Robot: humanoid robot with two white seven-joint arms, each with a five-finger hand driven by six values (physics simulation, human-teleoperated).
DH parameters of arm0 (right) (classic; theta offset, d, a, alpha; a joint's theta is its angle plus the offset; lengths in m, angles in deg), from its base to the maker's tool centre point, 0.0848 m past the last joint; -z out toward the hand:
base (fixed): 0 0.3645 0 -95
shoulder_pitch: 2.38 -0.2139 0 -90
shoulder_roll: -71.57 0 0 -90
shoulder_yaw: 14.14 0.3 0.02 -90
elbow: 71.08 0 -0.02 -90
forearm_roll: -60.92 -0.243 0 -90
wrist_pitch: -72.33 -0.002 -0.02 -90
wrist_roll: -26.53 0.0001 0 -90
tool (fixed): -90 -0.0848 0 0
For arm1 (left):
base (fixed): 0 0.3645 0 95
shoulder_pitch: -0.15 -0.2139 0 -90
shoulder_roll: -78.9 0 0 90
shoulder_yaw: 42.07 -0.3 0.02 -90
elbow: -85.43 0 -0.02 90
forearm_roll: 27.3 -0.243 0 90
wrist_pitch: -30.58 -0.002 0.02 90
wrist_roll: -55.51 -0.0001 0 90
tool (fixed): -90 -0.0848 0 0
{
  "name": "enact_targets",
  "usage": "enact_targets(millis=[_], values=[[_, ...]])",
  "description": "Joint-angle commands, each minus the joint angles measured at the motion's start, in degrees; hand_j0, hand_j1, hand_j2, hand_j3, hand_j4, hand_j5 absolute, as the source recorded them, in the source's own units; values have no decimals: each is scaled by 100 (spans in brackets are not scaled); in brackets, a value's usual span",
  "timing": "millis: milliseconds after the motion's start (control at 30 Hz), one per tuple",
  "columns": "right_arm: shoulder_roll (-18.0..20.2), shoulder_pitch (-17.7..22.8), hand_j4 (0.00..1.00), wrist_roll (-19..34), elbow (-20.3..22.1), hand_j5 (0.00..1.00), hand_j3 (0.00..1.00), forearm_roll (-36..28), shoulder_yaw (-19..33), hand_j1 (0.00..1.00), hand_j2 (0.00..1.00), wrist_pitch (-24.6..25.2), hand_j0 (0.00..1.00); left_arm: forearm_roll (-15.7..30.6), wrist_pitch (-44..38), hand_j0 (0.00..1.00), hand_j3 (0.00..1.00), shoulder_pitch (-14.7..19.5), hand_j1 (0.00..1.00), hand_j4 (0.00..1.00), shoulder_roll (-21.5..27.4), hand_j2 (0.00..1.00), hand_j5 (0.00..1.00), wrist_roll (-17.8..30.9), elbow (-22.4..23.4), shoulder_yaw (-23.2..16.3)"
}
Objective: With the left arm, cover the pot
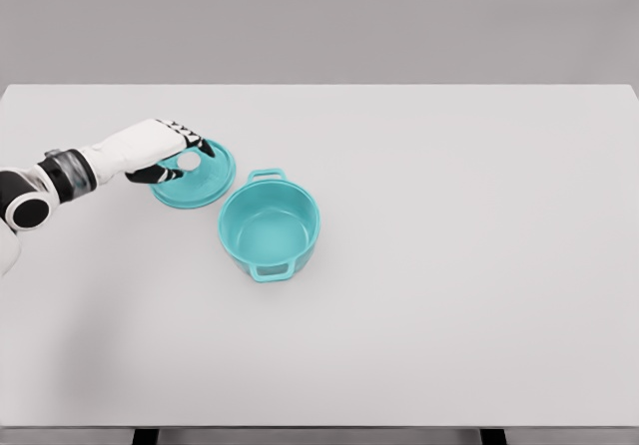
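A teal pot (270, 229) with two small handles stands uncovered on the white table (449, 265), left of the middle. Its teal lid (205, 184) lies flat on the table just up and left of the pot, almost touching its rim. The lid has a pale round knob (189, 163) in its middle. My left hand (180, 154) reaches in from the left edge and sits over the lid's left half. Its fingers curl around the knob. The lid still rests on the table.
The table's far edge runs along the top of the view and its near edge along the bottom.
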Motion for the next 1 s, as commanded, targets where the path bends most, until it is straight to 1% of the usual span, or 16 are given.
enact_targets(millis=[0,367,533,600,700,833,933,967], values=[[0,0,100,1,0,100,100,0,0,100,100,0,100,11,-7,69,69,0,69,69,0,69,69,-3,64,7],[0,0,100,1,0,100,100,0,0,100,100,0,100,-41,-7,69,69,35,69,69,-96,69,69,-11,170,7],[0,0,100,1,0,100,100,0,0,100,100,0,100,-85,-7,64,64,35,64,64,-96,64,64,-11,170,7],[0,0,100,1,0,100,100,0,0,100,100,0,100,-85,-7,64,64,35,64,64,-105,64,64,-12,170,7],[0,0,100,1,0,100,100,0,0,100,100,0,100,-85,-7,60,60,35,60,60,-105,60,60,-12,205,7],[0,0,100,1,-9,100,100,0,0,100,100,0,100,-85,-7,50,50,35,50,50,-123,50,50,-12,205,-19],[0,0,100,1,0,100,100,0,0,100,100,0,100,-77,-7,48,48,35,48,48,-123,48,48,-12,205,-19],[0,0,100,1,0,100,100,0,0,100,100,0,100,-77,-7,46,46,35,46,46,-132,46,46,-12,205,-19]])
